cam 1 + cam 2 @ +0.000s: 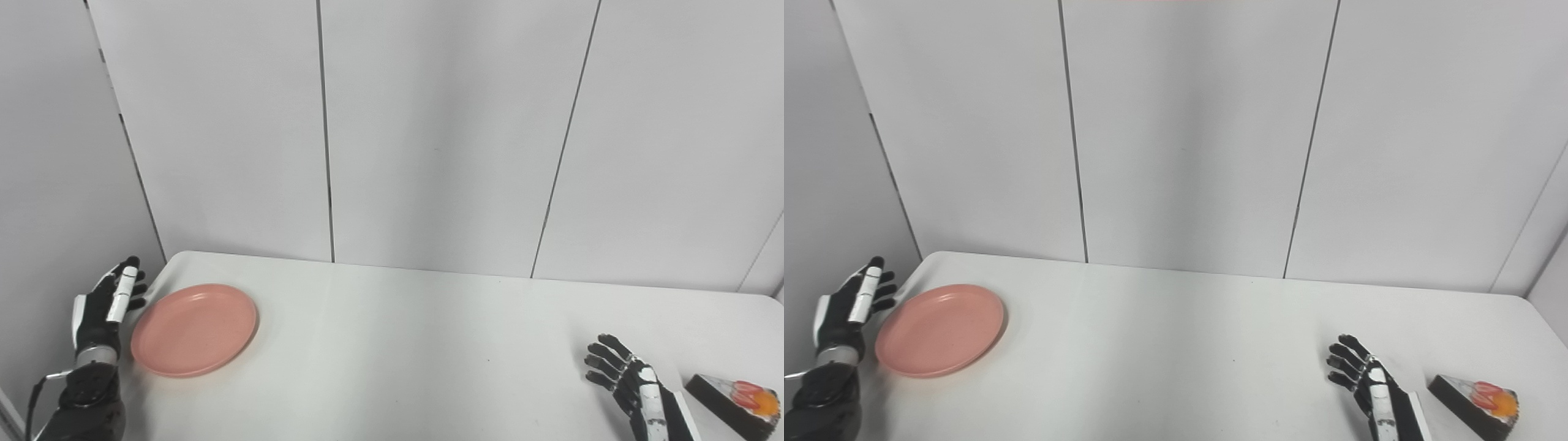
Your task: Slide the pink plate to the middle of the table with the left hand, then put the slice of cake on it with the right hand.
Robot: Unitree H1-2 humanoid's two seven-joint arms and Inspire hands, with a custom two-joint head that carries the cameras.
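Now the left hand point(104, 306) stands just beside the left rim of the plate point(195, 329), open, with its fingers point(125, 283) straight and apart, and it holds nothing. I cannot tell if it touches the rim already; the gap looks very small. The plate lies flat near the left end of the table point(404, 343), so the slide to the middle is not yet done.

To do this step well, I think the hand should press its fingers against the outer left edge of the plate, low and close to the table, and then push to the right in one slow line. The plate looks light and smooth, so a fast push may make it run away from the fingers or turn. If the push is above the rim, the plate may tip; if it is off centre, the plate may drift toward the wall or toward the robot.

Far to the right of the plate, the right hand point(631, 380) rests over the table, also open and empty, fingers spread. The cake point(732, 398) lies further right of the plate, just beside this hand, apart from it. This hand should wait until the plate stops.
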